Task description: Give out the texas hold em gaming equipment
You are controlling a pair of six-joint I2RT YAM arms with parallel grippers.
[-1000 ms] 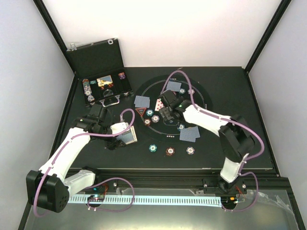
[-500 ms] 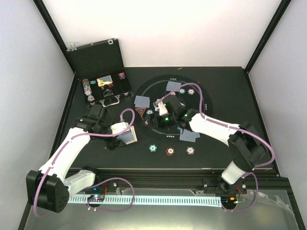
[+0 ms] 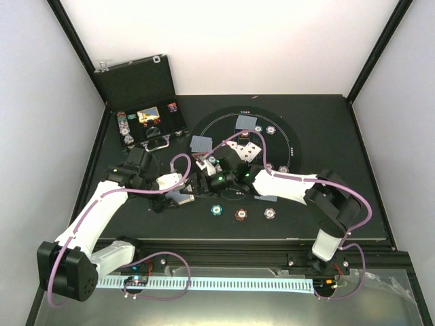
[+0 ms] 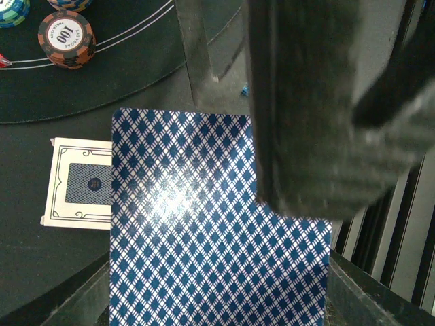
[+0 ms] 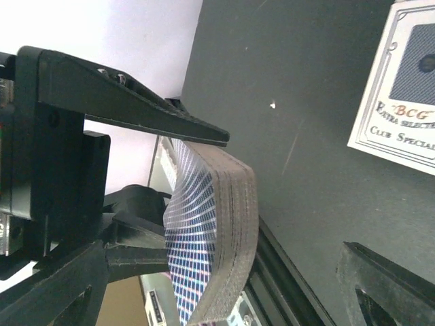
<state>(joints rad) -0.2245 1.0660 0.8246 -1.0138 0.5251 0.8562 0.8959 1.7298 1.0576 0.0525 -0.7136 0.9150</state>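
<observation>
My left gripper (image 3: 175, 189) is shut on a deck of blue-patterned playing cards (image 4: 204, 231) and holds it well above the table, left of the mat. My right gripper (image 3: 198, 181) is open right at that deck. One of its dark fingers (image 4: 319, 102) lies blurred over the deck's upper right corner. The right wrist view shows the deck edge-on (image 5: 224, 238) between my right gripper's jaws (image 5: 217, 292). Face-down cards (image 3: 246, 122) (image 3: 202, 144) and face-up cards (image 3: 242, 151) lie on the mat. Teal (image 3: 217, 210), brown (image 3: 240, 214) and grey (image 3: 270, 213) chips sit at its near edge. The red triangle is partly hidden.
The open black case (image 3: 139, 102) stands at the back left with chips in it. The round black mat (image 3: 292, 139) fills the table's middle. A white card box (image 4: 78, 180) lies flat under the deck, also in the right wrist view (image 5: 408, 88). A brown 100 chip (image 4: 66, 39) is nearby.
My right arm has swung left from the middle of the mat to the deck held by my left gripper. The left arm has stayed still with the deck.
</observation>
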